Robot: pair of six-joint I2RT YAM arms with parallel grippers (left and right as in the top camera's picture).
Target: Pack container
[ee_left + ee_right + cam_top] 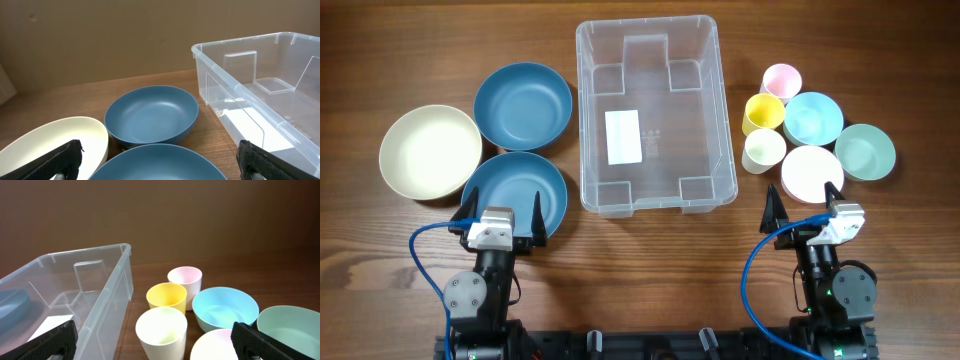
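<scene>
The clear plastic container (655, 115) stands empty at the table's middle, a white label (623, 137) on its floor; it also shows in the left wrist view (260, 95) and the right wrist view (75, 295). My left gripper (500, 213) is open and empty, just over the near edge of a blue bowl (515, 192), which fills the bottom of the left wrist view (155, 162). My right gripper (804, 205) is open and empty, at the near edge of a pale pink bowl (811, 172).
Left of the container: a second blue bowl (523, 105) and a cream bowl (430, 152). Right of it: pink cup (781, 80), yellow cup (763, 113), cream cup (763, 150), light blue bowl (813, 117), mint green bowl (865, 152).
</scene>
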